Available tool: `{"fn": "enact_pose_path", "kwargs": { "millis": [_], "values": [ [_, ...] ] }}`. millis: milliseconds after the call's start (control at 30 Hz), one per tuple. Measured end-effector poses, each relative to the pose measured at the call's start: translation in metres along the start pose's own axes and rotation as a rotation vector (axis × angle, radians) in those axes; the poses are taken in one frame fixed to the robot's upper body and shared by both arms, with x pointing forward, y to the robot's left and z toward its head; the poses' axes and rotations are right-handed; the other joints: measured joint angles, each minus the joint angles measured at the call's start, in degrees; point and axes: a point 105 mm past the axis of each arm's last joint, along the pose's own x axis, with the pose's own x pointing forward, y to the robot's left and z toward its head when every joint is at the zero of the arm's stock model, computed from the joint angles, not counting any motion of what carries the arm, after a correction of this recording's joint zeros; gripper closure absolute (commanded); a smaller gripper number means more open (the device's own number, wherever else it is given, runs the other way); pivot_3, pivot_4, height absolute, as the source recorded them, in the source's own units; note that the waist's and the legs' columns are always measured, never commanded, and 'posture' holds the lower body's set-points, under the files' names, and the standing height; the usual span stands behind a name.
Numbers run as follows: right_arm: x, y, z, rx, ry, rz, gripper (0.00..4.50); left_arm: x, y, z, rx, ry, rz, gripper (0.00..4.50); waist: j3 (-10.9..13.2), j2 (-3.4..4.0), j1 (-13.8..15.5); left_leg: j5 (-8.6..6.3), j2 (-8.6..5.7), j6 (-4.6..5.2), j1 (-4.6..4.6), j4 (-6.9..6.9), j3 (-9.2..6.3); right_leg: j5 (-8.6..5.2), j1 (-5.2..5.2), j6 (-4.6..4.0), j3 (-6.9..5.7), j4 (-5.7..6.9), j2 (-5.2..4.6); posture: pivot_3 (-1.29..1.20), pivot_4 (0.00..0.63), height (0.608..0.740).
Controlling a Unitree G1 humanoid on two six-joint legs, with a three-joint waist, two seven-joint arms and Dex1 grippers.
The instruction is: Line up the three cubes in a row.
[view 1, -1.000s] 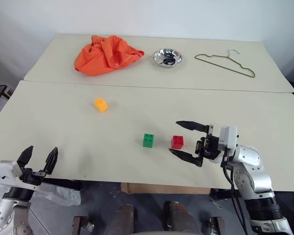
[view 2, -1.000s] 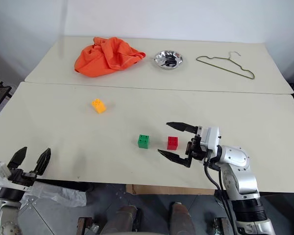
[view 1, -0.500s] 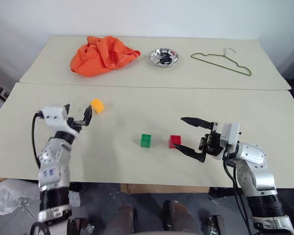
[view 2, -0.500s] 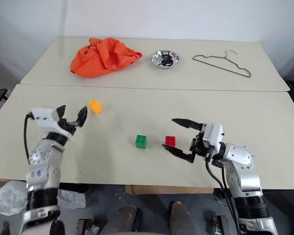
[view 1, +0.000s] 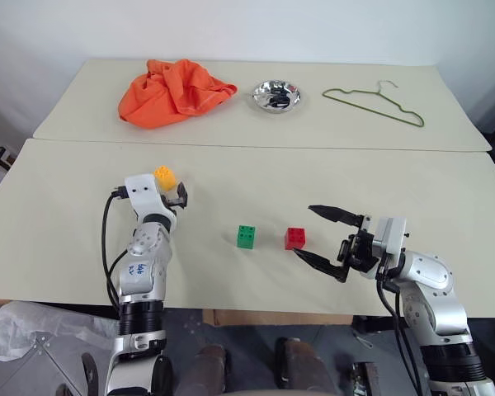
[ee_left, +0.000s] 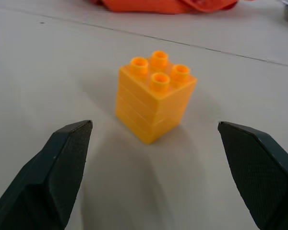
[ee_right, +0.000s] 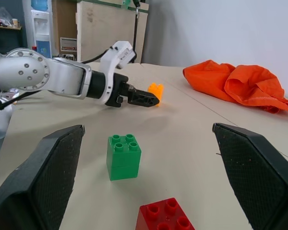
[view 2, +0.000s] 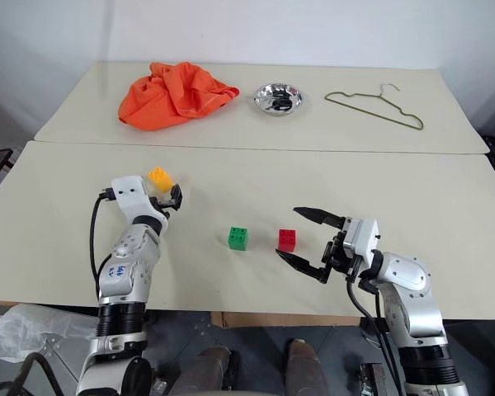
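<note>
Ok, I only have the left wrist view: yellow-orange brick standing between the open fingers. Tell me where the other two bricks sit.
Observer: The green studded plastic brick and the red studded plastic brick stand side by side with a gap between them. They are nearer the robot and to the right of your yellow-orange brick.
Operator: Report the right arm.
Observer: The right gripper is beside the red brick on its right, fingers open toward it, holding nothing.
Operator: List anything else out there.
Observer: A thin wire clothes hanger lies on the far table, right of a shiny metal bowl.
</note>
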Motion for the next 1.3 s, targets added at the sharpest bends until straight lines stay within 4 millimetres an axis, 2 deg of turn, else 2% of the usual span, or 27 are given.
{"fn": "enact_pose_path", "kwargs": {
  "millis": [200,467,567,767,1067,1300],
  "values": [
    [0.001,0.0,0.0,0.004,0.001,0.007,0.0,0.016,-0.004,0.008,0.048,0.014,0.069,0.05,0.0,0.0,0.1,0.01,-0.05,0.02,-0.01,0.0,0.0,0.01,0.0,0.01,-0.03,-0.01,0.03,0.0,0.15,0.74],
    [0.003,0.0,0.0,0.011,0.003,0.019,0.0,0.029,-0.011,0.005,0.098,0.07,0.14,0.05,0.0,-0.01,0.1,0.02,-0.05,0.01,-0.01,0.0,-0.01,0.01,-0.01,0.01,-0.04,0.03,0.03,0.0,0.15,0.74],
    [0.003,0.0,0.0,0.011,0.003,0.023,0.0,0.028,-0.015,0.002,0.09,0.082,0.142,0.65,0.0,-0.02,0.1,0.02,-0.05,0.01,-0.02,0.0,-0.01,0.01,-0.02,0.01,-0.04,0.02,0.01,0.0,0.15,0.74],
    [0.002,0.001,-0.001,0.014,0.005,0.027,0.0,0.026,-0.012,0.002,0.085,0.077,0.167,2.43,0.0,-0.02,0.1,0.02,-0.04,0.0,-0.02,0.0,0.0,0.01,-0.02,0.02,-0.03,0.03,0.01,0.0,0.15,0.74],
    [0.001,0.001,-0.005,0.027,0.012,0.028,0.0,0.02,-0.005,0.001,0.047,0.079,0.116,2.47,0.0,-0.02,0.0,0.03,-0.03,-0.02,-0.02,0.0,0.0,0.01,-0.03,0.02,-0.03,0.03,0.0,0.0,0.15,0.74],
    [0.002,0.002,-0.005,0.031,0.014,0.032,0.0,0.006,0.007,0.009,0.067,0.011,-0.139,2.47,0.0,-0.01,-0.2,0.04,-0.01,-0.03,-0.01,-0.01,0.01,0.01,-0.05,0.01,0.0,0.03,-0.03,0.0,0.15,0.74]
  ]
}}
